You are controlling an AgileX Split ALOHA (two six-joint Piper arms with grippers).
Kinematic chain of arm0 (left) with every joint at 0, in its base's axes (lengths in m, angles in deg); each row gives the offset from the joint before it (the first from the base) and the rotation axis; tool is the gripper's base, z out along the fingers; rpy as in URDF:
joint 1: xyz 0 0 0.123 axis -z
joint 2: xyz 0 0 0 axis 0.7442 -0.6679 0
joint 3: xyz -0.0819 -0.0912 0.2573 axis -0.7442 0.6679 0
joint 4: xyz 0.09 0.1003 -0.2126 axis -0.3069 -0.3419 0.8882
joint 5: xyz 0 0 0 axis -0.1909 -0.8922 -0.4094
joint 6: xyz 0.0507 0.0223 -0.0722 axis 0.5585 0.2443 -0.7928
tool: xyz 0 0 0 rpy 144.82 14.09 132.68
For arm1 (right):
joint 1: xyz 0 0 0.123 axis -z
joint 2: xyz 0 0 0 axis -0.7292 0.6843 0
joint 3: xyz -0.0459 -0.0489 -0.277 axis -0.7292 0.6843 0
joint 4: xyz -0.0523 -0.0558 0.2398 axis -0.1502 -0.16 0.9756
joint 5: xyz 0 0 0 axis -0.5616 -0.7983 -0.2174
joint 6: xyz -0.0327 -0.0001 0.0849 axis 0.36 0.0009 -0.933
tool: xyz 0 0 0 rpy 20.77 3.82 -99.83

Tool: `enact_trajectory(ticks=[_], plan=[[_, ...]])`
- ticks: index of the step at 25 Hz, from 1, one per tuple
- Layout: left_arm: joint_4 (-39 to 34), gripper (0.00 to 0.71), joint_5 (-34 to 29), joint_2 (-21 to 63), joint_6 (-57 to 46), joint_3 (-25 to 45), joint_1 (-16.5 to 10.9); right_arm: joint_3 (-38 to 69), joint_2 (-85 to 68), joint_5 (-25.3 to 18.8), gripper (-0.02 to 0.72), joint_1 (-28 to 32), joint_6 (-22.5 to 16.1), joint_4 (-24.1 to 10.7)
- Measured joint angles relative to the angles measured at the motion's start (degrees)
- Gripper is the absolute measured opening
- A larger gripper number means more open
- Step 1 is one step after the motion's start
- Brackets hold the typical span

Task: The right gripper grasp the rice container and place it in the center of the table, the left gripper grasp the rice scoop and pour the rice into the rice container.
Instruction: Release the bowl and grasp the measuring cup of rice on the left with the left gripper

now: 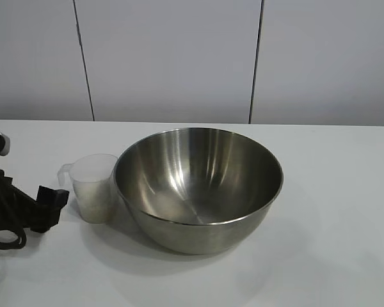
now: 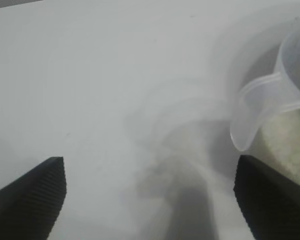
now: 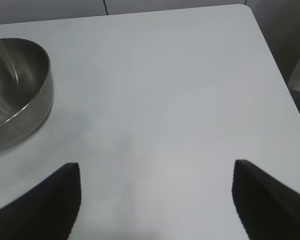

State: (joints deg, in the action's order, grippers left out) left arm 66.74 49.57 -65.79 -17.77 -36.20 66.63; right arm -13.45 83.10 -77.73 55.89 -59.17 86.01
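The rice scoop [image 1: 95, 187], holding rice [image 2: 290, 145], stands on the worktop [image 1: 333, 192] touching the steel rice container [image 1: 198, 187], already central. The left gripper [image 2: 150, 200], fingers wide and empty, nears its handle; next, straddle and close. The right gripper [image 3: 155, 200] hangs open, empty.

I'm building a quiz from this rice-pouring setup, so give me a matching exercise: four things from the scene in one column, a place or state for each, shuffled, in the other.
Things:
1. rice container
2. rice scoop
3. left gripper
4. right gripper

Places or states:
A. open over bare table, off to the bowl's side
B. empty, standing mid-table
C. open, beside the scoop's handle, holding nothing
D. upright, holding rice, just left of the bowl in the exterior view

Pairs: 1-B, 2-D, 3-C, 4-A
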Motion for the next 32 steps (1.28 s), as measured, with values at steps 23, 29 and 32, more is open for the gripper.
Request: enact_trajectory(ticks=[23, 29, 32], plan=[[2.3, 0.636, 0.0, -0.2, -9.7, -3.5, 0.0, 0.0, 0.0, 0.0, 0.567, 0.0, 0.0, 0.0], [3.8, 0.601, 0.0, -0.2, -11.7, -3.8, 0.0, 0.0, 0.0, 0.0, 0.567, 0.0, 0.0, 0.0], [3.2, 0.598, 0.0, -0.2, -11.7, -4.4, 0.0, 0.0, 0.0, 0.0, 0.567, 0.0, 0.0, 0.0]])
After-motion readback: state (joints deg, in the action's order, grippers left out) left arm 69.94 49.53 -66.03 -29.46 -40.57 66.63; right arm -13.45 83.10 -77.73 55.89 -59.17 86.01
